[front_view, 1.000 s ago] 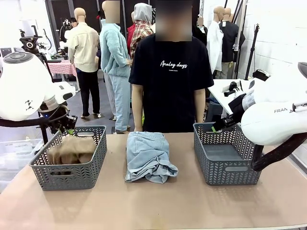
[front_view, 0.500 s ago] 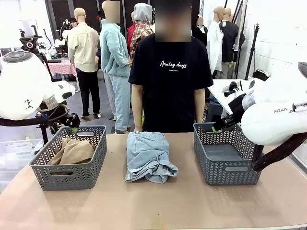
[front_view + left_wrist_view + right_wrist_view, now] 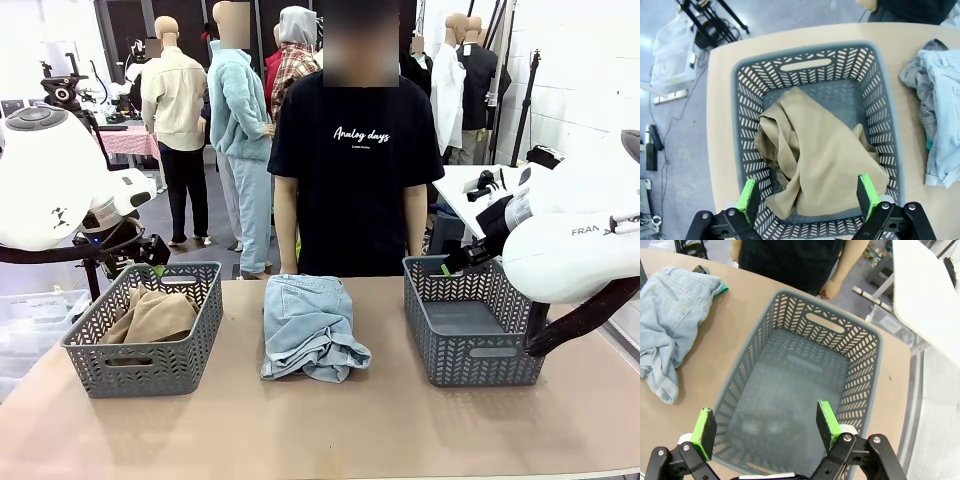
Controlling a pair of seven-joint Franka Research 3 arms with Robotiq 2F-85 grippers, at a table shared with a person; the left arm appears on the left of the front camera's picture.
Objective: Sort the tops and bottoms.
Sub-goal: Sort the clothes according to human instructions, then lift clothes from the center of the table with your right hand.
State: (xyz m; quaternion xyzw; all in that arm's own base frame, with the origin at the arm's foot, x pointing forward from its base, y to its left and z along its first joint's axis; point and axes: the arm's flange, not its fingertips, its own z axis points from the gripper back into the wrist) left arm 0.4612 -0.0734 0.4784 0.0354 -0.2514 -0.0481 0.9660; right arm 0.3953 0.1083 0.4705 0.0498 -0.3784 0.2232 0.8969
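The khaki top (image 3: 815,160) lies crumpled in the left basket (image 3: 745,130), so we count one garment as sorted. The denim bottoms (image 3: 310,325) lie heaped on the surface (image 3: 320,430) between the baskets, with a grey top (image 3: 915,84) and a teal top (image 3: 724,288) peeking out beneath. The right basket (image 3: 860,370) holds nothing yet. Our left hand (image 3: 806,195) and right hand (image 3: 765,429) each hover wide open over a basket, gripping nothing.

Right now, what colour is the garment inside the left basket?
The garment is khaki-tan, clearest in the left wrist view.
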